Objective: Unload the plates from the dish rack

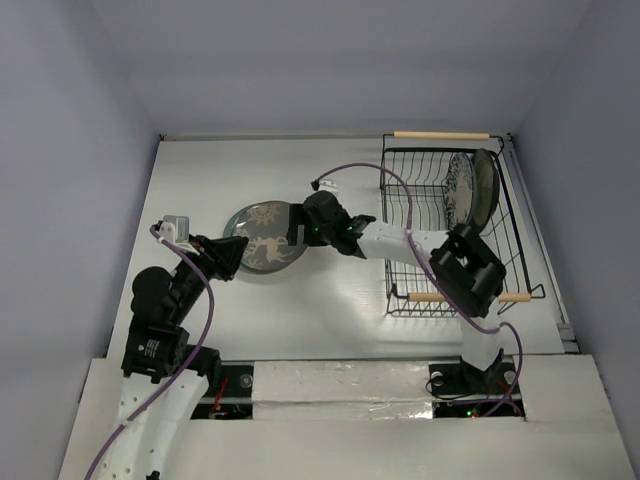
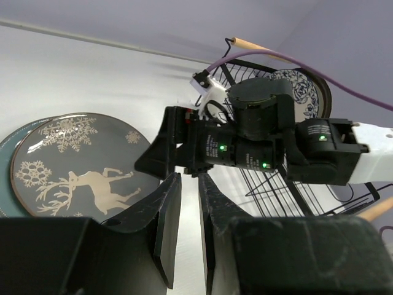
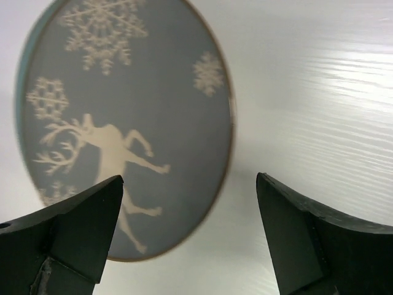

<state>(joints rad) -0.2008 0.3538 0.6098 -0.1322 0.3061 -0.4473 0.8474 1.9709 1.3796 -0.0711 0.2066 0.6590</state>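
The right tool (image 3: 188,184), jaws wide apart and empty, hangs over the deer-patterned grey plate (image 1: 262,238). That plate lies flat on a teal plate (image 2: 7,150) on the surface (image 1: 330,300), left of the dish rack (image 1: 440,135). A white floral plate (image 1: 460,190) and a brown-rimmed plate (image 1: 485,188) stand on edge at the rack's far right corner, their faces turned leftward. The right arm is judged nearer to them. The left tool (image 2: 189,184), jaws almost together and empty, sits well left of the rack.

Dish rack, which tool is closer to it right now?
Right. The right tool hangs open at the edge of the deer plate facing the rack; the left tool sits at the plate's opposite edge, farther away.
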